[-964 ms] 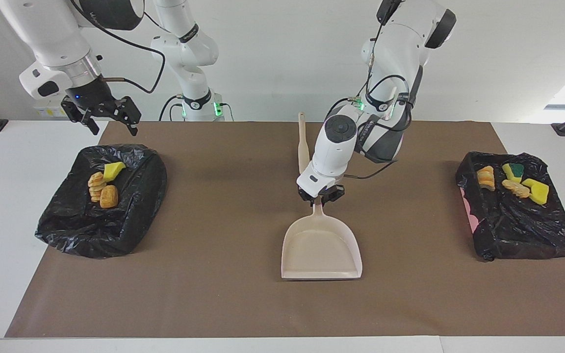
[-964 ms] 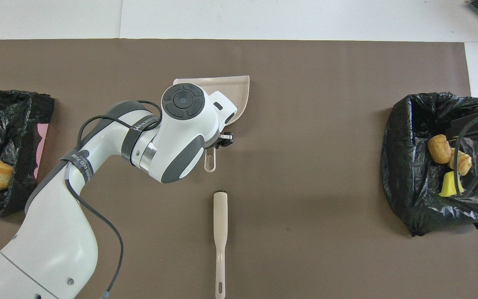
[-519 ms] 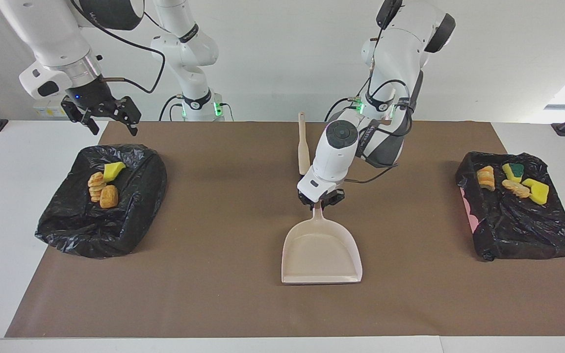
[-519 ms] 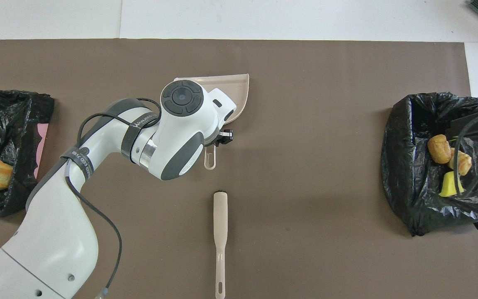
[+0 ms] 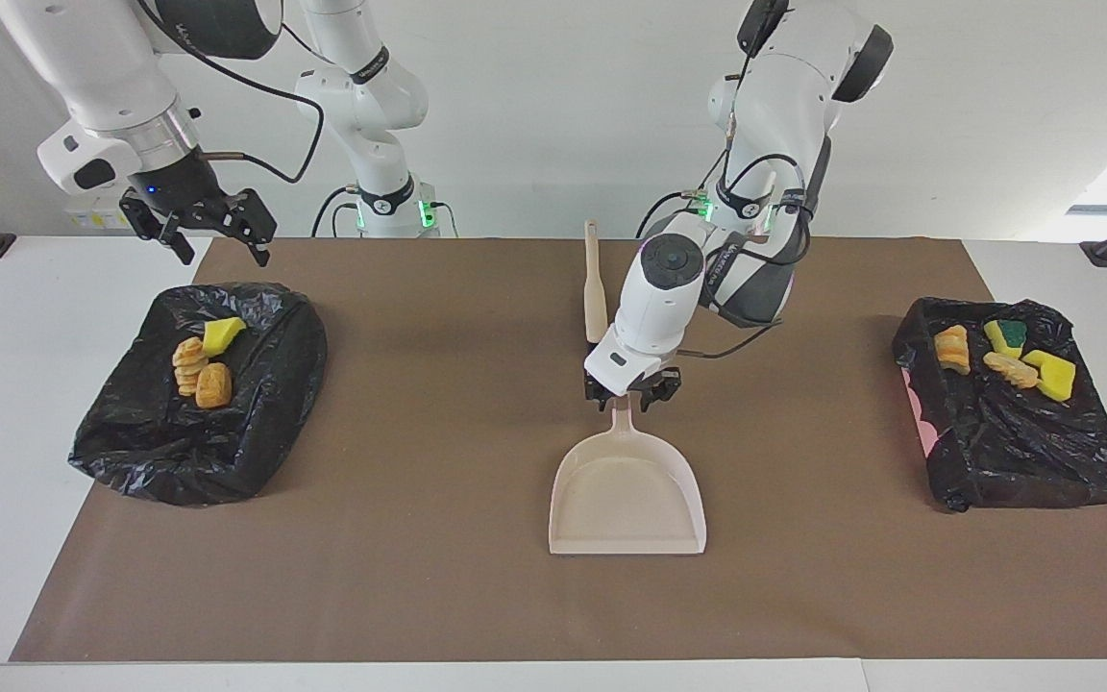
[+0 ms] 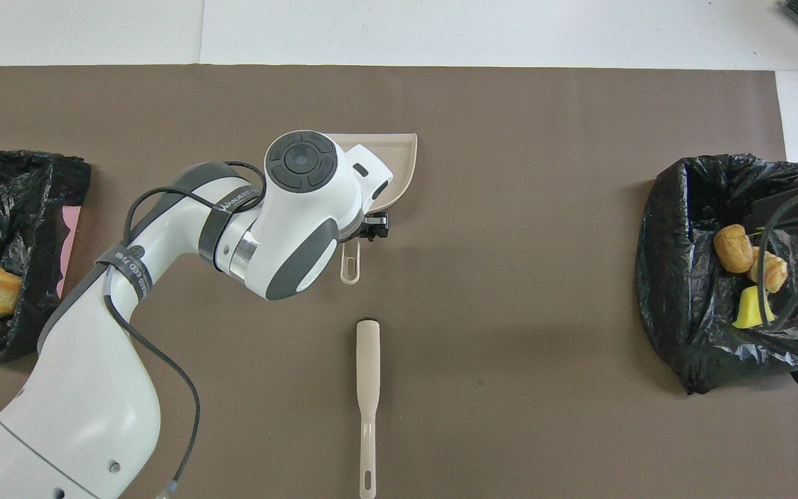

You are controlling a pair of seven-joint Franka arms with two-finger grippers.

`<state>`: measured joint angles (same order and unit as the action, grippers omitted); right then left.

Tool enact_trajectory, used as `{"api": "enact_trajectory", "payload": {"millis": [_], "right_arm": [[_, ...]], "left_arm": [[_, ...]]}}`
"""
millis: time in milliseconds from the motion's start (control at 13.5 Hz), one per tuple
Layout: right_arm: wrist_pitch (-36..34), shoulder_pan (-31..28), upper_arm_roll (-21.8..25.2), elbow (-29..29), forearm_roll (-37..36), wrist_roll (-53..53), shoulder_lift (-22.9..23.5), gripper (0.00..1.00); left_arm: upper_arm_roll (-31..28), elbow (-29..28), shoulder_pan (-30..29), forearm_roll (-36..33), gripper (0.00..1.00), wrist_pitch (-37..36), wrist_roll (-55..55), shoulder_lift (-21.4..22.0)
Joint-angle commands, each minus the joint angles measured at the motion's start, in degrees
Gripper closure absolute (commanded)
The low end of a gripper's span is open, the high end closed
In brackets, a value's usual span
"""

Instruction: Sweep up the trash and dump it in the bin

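Note:
The beige dustpan (image 5: pixel 626 495) lies flat on the brown mat (image 5: pixel 419 577) at mid-table, its handle pointing toward the robots. My left gripper (image 5: pixel 630 396) stands open astride that handle, low over it. Trash lies in two black-lined bins. The bin (image 5: pixel 131 452) at the right arm's end holds a yellow sponge chunk (image 5: pixel 222 333) and bread bits (image 5: pixel 211 384). The bin (image 5: pixel 1024 461) at the left arm's end holds several pieces (image 5: pixel 1051 375). My right gripper (image 5: pixel 198 226) hangs open and empty over the right-arm bin's rim, waiting.
A beige brush (image 6: pixel 367 374) lies on the mat between the dustpan's handle (image 6: pixel 349 263) and the robots, in line with it. The left arm's wrist (image 6: pixel 302 208) covers part of the dustpan in the overhead view. White tabletop borders the mat.
The left gripper's fingers have spread apart off the dustpan handle, and the dustpan has settled flat on the mat. The right arm has not moved.

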<state>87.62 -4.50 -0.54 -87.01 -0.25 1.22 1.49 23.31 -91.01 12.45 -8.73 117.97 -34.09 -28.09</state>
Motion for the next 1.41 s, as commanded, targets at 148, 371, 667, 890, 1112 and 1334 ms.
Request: {"api": "enact_trajectory", "payload": {"millis": [148,371,667,890,1112,1334], "right_arm": [[0.0,-0.1,-0.2,-0.5,0.1,-1.1,-0.7,0.0],[0.0,-0.2,-0.2,-0.5,0.1,-1.1,-0.7,0.0],[-0.3,-0.2,-0.2,-0.5,-0.7,-0.8,-0.7,0.0],[0.2,-0.2,-0.2,-1.9,-0.7,-0.4,-1.6,0.0],[0.6,-0.1,-2.4,-1.4,-0.2,1.7,-0.1,0.0],[0.6,-0.2,-7.2,0.5,-0.2,1.9,3.1,0.0]], "left_arm": [[-7.1,-9.5,0.5,-0.4,0.0,-2.8,9.2,14.5],[-12.2,-16.6,-0.1,0.6,0.0,-3.7,18.5,25.2],[-15.8,-20.1,-3.4,4.2,0.0,-5.8,27.7,33.8],[-19.4,-14.0,-3.7,6.4,0.0,-13.1,35.6,34.6],[-19.8,-3.5,-7.3,6.8,0.0,-22.1,39.3,33.7],[-20.0,2.9,-10.3,9.3,0.0,-28.6,39.6,31.5]]}}
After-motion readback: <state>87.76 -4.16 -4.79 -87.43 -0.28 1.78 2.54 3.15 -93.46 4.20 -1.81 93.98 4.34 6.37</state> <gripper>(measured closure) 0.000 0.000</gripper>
